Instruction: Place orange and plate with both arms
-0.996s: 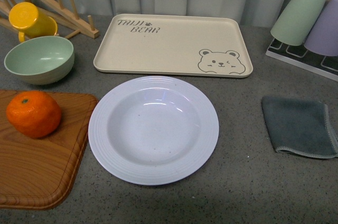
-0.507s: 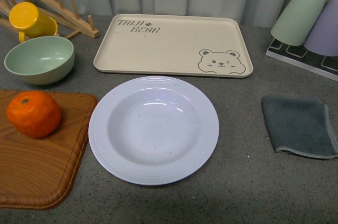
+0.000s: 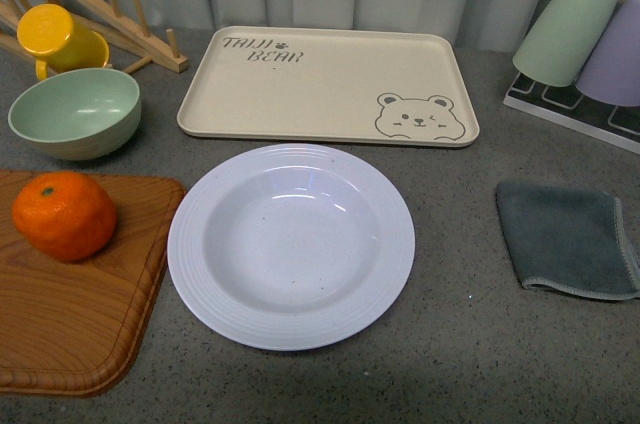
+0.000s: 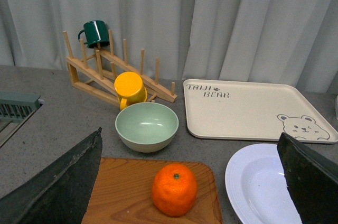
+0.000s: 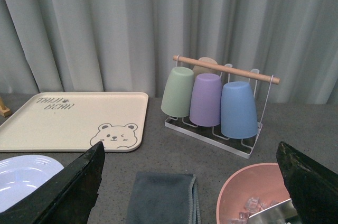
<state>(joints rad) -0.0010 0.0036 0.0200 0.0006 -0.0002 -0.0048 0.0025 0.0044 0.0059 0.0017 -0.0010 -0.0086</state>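
The orange [image 3: 64,215] rests on a wooden cutting board [image 3: 70,314] at the left; the left wrist view shows the same orange [image 4: 174,189] between the spread fingers, well beyond them. The white plate [image 3: 230,309] lies flat on the counter in the middle, empty, and the plate's rim [image 4: 237,182] lies beside the board. My left gripper [image 4: 193,182] is open above the board's near side. My right gripper [image 5: 193,182] is open above a grey cloth [image 5: 163,198]. Neither arm appears in the front view.
A beige bear tray [image 3: 320,84] lies behind the plate. A pale green bowl [image 3: 75,114], yellow cup [image 3: 50,36] and wooden rack [image 3: 100,4] stand at the back left. Cup rack [image 5: 216,102] at the back right; pink bowl [image 5: 253,197] near the cloth [image 3: 565,239].
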